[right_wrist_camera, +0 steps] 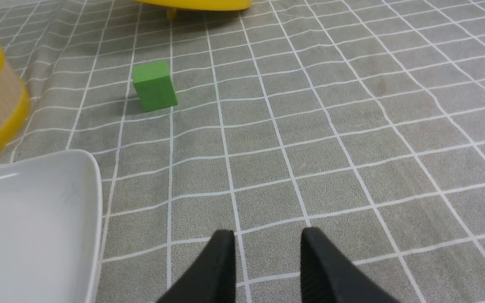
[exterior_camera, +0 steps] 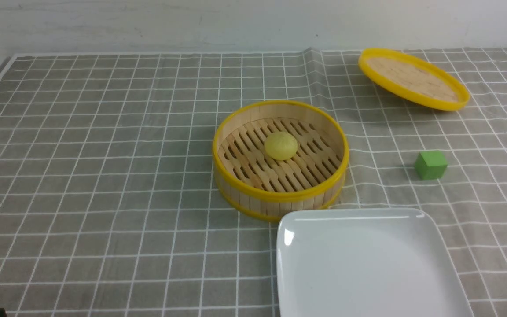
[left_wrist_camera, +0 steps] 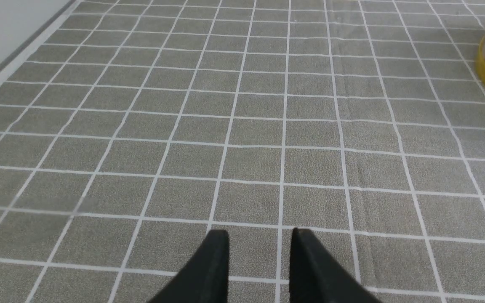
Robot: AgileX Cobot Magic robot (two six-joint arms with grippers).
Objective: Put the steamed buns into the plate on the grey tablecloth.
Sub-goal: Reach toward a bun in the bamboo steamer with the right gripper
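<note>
- Left claw (left_wrist_camera: 260, 235) hangs low over the grey tablecloth (left_wrist_camera: 242, 126) that covers the bench. Its two black fingers are apart, with cloth showing between them and nothing held. Only a sliver of the basket's wall shows in the left wrist view.
- Uncovered, the bamboo steamer basket (exterior_camera: 280, 200) stands mid-bench. The steamed bun (exterior_camera: 281, 145) rests on its slats near the centre, a touch toward 12 o'clock.
- That bun is a small pale-yellow dome, smooth and matte, with pleats too faint to make out clearly. It looks soft, so a light squeeze should be enough.
- At 5 o'clock from the basket lies the white square plate (exterior_camera: 350, 212), its rim just beside the basket's foot, and it holds nothing.
- Judged from this, the task is barely begun. The lid is off, but the reach, grasp, lift and set-down all remain.
- At 2 o'clock from the basket the bamboo lid (exterior_camera: 413, 79) sits tilted. The green cube (exterior_camera: 431, 164) is at 3 o'clock, well apart from the basket.
- Right claw (right_wrist_camera: 268, 233) hangs over cloth near the plate's corner, fingers apart and empty.
</note>
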